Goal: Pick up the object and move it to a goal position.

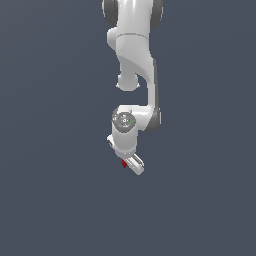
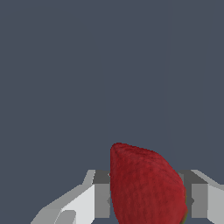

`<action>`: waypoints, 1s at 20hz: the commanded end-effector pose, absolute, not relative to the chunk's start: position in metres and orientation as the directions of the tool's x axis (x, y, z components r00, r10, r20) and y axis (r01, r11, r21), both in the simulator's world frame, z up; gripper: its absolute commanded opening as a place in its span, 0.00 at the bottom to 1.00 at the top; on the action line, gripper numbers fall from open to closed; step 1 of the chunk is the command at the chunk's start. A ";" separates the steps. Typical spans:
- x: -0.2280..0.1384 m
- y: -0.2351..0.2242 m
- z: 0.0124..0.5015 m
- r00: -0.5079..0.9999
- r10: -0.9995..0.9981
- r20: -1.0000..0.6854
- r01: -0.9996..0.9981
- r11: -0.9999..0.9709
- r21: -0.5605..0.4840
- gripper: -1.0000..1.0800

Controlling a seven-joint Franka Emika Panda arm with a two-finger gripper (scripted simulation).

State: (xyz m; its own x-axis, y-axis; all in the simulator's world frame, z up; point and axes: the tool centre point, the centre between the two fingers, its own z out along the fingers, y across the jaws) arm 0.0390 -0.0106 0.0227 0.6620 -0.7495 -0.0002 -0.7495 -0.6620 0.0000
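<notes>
The object (image 2: 146, 186) is a red strawberry-shaped thing that fills the space between my two white fingers (image 2: 83, 201) in the wrist view, pointed end away from the camera. The pads press against both of its sides, so my gripper (image 2: 146, 201) is shut on it. In the exterior view only a small red sliver of the object (image 1: 123, 163) shows beside the white gripper (image 1: 133, 164), under the arm's wrist. Its green top is barely visible at the picture's edge.
A flat dark grey surface (image 1: 50, 200) spreads all around the arm. The white arm (image 1: 135, 55) reaches down from the upper middle of the exterior view. No other objects or markers show.
</notes>
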 end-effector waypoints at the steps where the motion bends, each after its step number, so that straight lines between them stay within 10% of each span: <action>1: 0.039 -0.011 0.023 0.662 -0.749 0.000 -0.749 -0.662 0.000 0.00; 20: 0.041 0.055 0.123 0.662 -0.750 0.000 -0.750 -0.662 0.000 0.00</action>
State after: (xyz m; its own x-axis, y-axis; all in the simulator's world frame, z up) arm 0.0406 0.0450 0.1077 0.6616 -0.7499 -0.0006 -0.7499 -0.6616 0.0011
